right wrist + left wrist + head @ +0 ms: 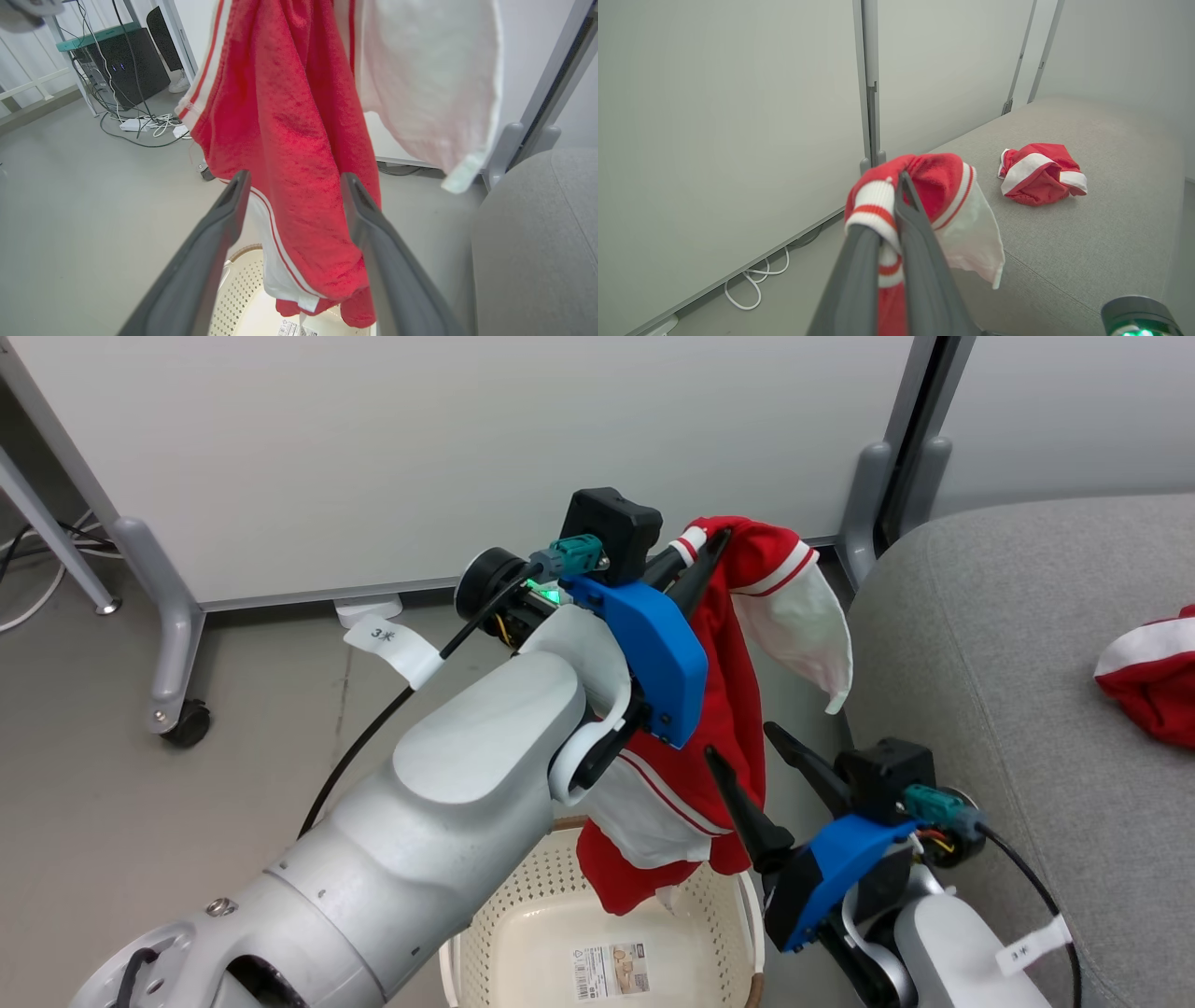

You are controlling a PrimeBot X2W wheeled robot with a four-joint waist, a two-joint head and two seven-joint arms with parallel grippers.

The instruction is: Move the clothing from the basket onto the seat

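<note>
One garment (1041,173): lying on seat (1087,242); second garment (733,709): hanging above basket (551,896), being pinched by left gripper (702,553); right gripper (294,176): idling spread.

I'm seeing bright, even, diffuse light in all 3 views, shadows faint and soft on the floor (84,728). The white wall panel (420,448) looks flat and pale. My wrist views bend straight lines near their edges, and the near fingers (924,261) look soft
</note>
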